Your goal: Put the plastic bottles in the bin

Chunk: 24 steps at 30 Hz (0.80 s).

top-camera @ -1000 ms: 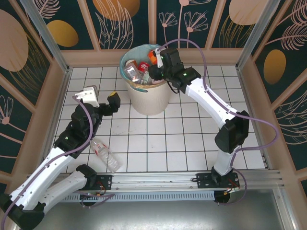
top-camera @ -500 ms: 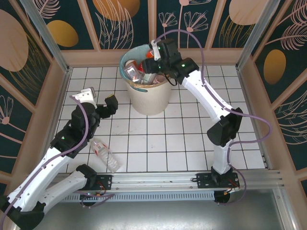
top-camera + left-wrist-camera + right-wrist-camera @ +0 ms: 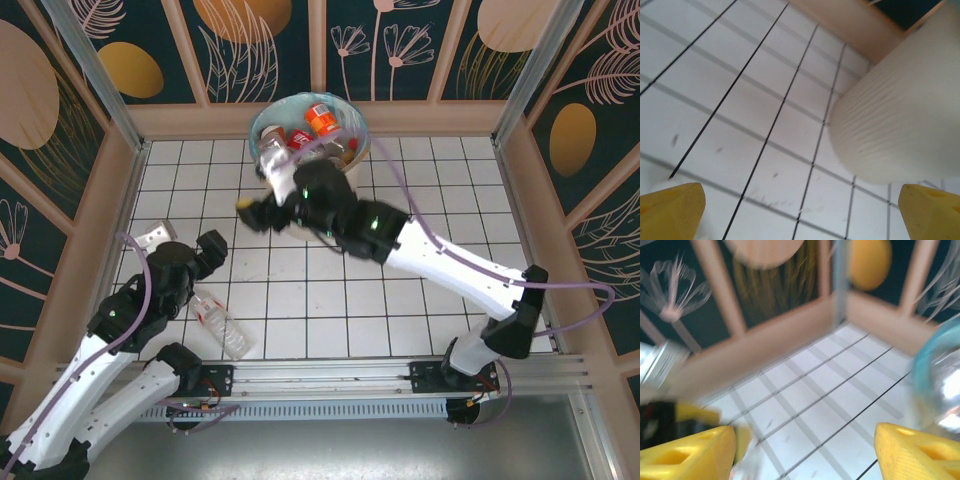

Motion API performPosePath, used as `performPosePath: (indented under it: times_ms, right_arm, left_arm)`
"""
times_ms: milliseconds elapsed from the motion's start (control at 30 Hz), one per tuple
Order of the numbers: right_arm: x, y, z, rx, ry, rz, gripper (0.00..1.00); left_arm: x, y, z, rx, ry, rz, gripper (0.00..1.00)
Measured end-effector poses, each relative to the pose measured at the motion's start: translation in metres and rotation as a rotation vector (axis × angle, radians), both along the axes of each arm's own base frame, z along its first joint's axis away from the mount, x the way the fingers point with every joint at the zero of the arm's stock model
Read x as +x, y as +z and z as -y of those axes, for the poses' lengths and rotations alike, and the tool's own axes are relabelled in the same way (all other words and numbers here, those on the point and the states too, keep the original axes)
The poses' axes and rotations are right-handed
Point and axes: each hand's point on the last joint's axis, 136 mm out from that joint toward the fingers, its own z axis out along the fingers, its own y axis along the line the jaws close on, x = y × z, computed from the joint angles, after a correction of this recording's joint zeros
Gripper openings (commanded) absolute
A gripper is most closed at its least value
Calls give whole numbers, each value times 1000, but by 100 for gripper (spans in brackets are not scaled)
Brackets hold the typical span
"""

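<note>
From above, the left gripper [image 3: 182, 242] is spread as wide as it goes and holds nothing. One bottle [image 3: 220, 320] lies flat on the tiles [image 3: 330, 290], just on the near side of its fingers. The right gripper [image 3: 255, 212] hangs in front of the bin [image 3: 357, 120] with its jaws parted, and it is empty too. Beyond its fingers the bin holds at least four bottles in a heap; more may lie hidden beneath.

At the left wrist, two yellow fingertips [image 3: 672, 212] sit far apart with bare tile between them. The bin's ribbed wall is ahead and to the right.

At the right wrist the picture is blurred. The fingertips are well apart with nothing between them, and the bin's edge is off to the right.

The loose bottle looks light, thin-walled and slick, so it is likely to roll or dent. It is best pinched across the middle of its body.
</note>
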Motion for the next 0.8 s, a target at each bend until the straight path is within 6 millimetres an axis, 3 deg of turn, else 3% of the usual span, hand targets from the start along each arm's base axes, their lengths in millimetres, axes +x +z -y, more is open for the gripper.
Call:
performPosePath:
  times_ms: [67,133,167,233,333,467,567,800]
  right_arm:
    - [-21,-60,-1,-62,51,-53,71]
    - [-31,-108,3,-112,62,-120,70]
    - [-34,-128,7,-132,56,-153,70]
    - [-38,-149,16,-143,42,-195,70]
    - [-41,-139,28,-89,28,-190,70]
    - [-39,-88,37,47,8,-105,70]
    - [-36,-65,43,95,-7,-40,70]
    - [-24,-63,49,76,-34,21,70]
  left_arm:
    - [-8,-24,-5,11,32,-81,99]
    - [-13,-42,-8,20,54,-141,99]
    - [-15,-51,-9,24,61,-166,99]
    - [-19,-67,-8,25,59,-208,98]
    - [-28,-96,-7,36,50,-285,99]
    - [-40,-127,-7,48,43,-387,99]
    - [-45,-138,-3,39,38,-438,98]
    - [-52,-169,6,40,23,-559,98]
